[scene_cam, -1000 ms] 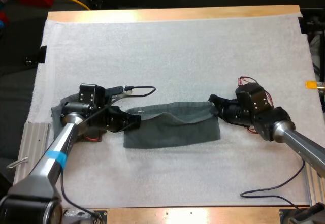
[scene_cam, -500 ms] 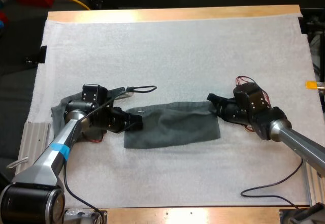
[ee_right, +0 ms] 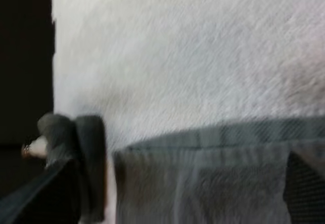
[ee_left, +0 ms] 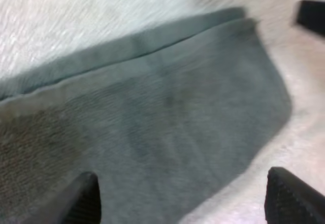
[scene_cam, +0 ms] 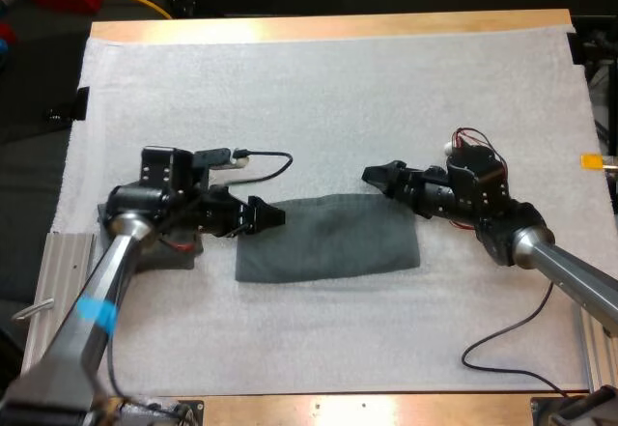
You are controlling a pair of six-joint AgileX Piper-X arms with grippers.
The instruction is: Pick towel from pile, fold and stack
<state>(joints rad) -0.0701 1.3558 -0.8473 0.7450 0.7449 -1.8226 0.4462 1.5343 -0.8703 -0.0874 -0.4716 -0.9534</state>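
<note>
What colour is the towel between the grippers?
The towel is plain dark grey-green, clearest in the left wrist view.

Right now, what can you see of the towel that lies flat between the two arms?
The towel is dark grey-green, soft woven cloth, folded double into a flat oblong; in the left wrist view its two layered edges show along one long side. It lies on the white mat, mid-table, slightly skewed. The left gripper and right gripper are near its two far corners, jaws open, gripping nothing.
</note>
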